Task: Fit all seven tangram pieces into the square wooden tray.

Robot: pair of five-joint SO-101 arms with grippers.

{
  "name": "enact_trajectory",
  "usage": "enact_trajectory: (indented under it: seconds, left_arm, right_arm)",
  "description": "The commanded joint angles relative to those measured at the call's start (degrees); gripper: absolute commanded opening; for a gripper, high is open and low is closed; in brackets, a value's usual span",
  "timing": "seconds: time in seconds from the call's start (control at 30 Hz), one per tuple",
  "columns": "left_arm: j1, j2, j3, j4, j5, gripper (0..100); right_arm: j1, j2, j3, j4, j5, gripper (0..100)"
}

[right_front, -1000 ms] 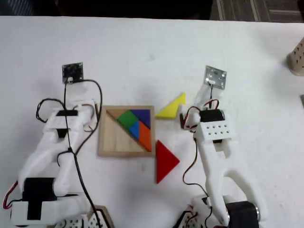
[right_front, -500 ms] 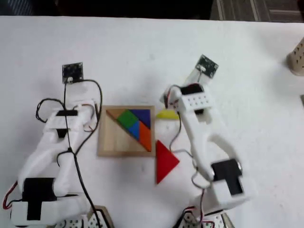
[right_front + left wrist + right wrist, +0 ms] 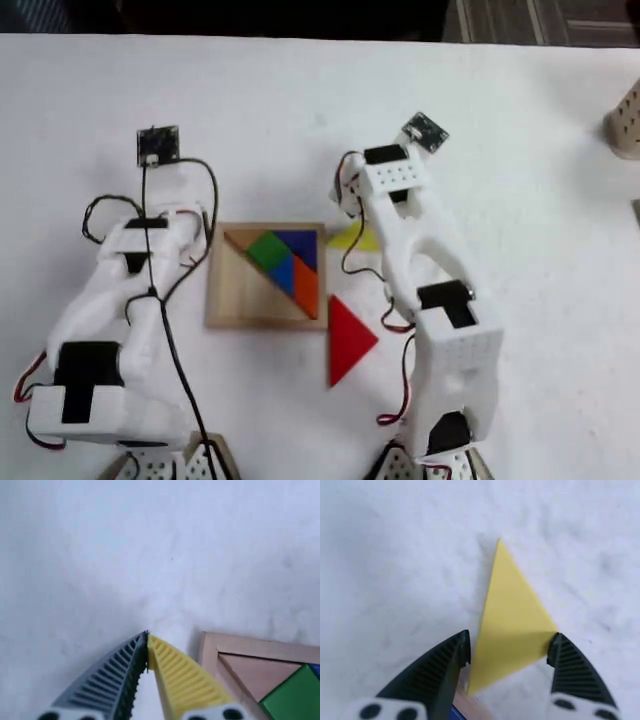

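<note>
Straddling the yellow triangle (image 3: pixel 512 615) w/ fingers spread apart, one tip near each side edge, your right hand (image 3: pixel 510 639) looks set to pinch the piece where it lies flat on the desk (image 3: pixel 520 200), just beside the far right corner of the wooden tray (image 3: pixel 213 285). Your left hand (image 3: pixel 146 640) sits w/ fingers pressed together on nothing, low by the tray's far left corner, prob. parked to stay clear or brace the tray. Green, blue & orange pcs sit in the tray's right part, and the red triangle (image 3: pixel 347 338) lies on the desk by its near right corner, so at least two pcs to go.
</note>
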Motion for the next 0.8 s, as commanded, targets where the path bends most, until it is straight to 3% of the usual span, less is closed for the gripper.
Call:
enact_trajectory:
  seconds: [0.0, 0.3, 0.77]
  left_arm:
    - [-0.57, -0.22, -3.08, -0.97, 0.35, 2]
    - [-0.66, -0.22, -2.99, -0.97, 0.35, 2]
    - [-0.66, -0.22, -2.73, -0.97, 0.35, 2]
  right_arm:
    - [-0.22, -0.48, -3.08, 3.21, -0.09, 25.1]
    - [-0.13, -0.4, -3.25, 7.43, -0.09, 24.8]
    - [-0.13, 0.31, -2.81, -0.57, 0.0, 25.2]
